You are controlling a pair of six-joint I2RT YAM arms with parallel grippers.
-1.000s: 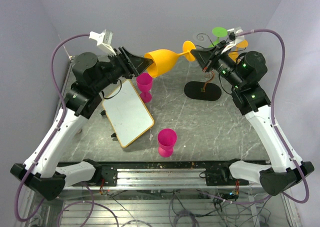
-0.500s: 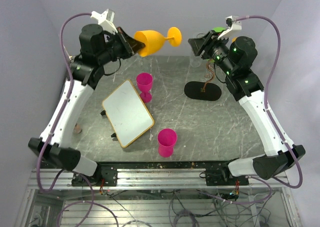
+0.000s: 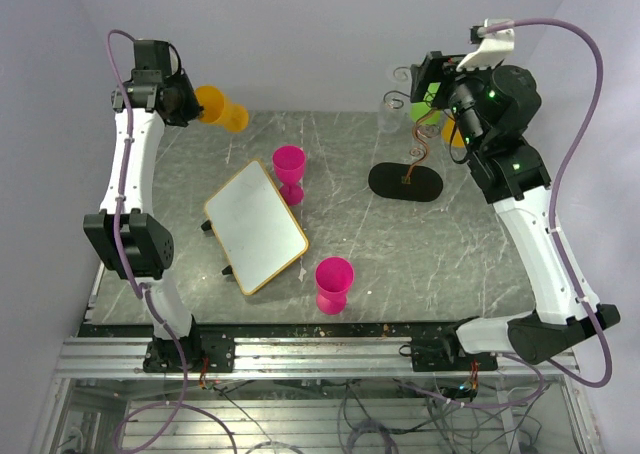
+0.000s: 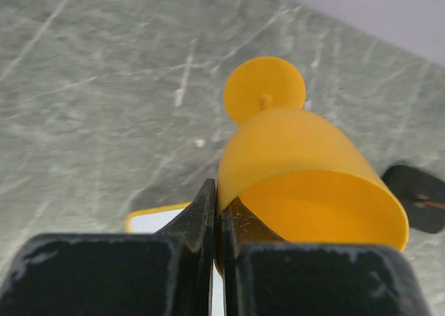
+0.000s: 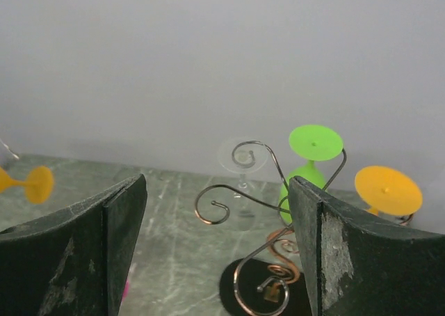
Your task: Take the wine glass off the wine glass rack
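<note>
Orange plastic wine glass [image 4: 306,170] lies on its side in the air over the far left corner of the table [image 3: 440,264], well apart from the wine glass rack [image 3: 418,144]. The left gripper [image 4: 217,198] is clenched on its rim, one finger inside the bowl and the other outside. The round foot points away from the wrist. We see nothing in the bowl but that finger.

From above, we find the same glass [image 3: 222,111] at the tip of the left gripper [image 3: 192,102], with the arm raised high.

The rack stands on its black oval base [image 3: 405,182] at the far right of the table. Three glasses hang from its curled arms, foot up and mouth down: a green glass [image 5: 314,149], a second orange glass [image 5: 388,189] and a clear glass [image 5: 243,159].

The right gripper [image 5: 217,187] hangs near the top of the rack with its fingers spread wide, gripping nothing.

Two pink glasses stand upright on the table. The far pink glass [image 3: 289,169] is just beside the far corner of a white board [image 3: 255,226]. The near pink glass [image 3: 334,282] stands just off the board's near right corner, and its open mouth shows only its own pink inside.
</note>
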